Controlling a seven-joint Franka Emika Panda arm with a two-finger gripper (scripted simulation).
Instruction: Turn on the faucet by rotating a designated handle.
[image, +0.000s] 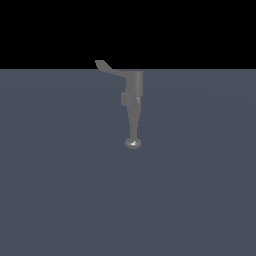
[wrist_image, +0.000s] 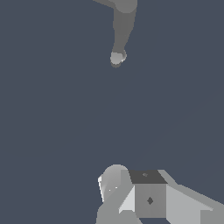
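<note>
The faucet is a dull-grey fixture on the blue-grey floor, with a cylindrical body and a small side block. It tapers to a thin stem that ends in a round knob. The handle, a thin flat lever with an upturned tip, sticks out from the top of the body toward the exterior view's left. In the wrist view, the faucet's stem and knob show far from my gripper. Only pale blocky parts of the gripper show at the picture's edge, and nothing is visibly held. No arm appears in the exterior view.
A flat blue-grey floor spreads around the faucet on all sides. Beyond its far edge the background is black. No other objects show.
</note>
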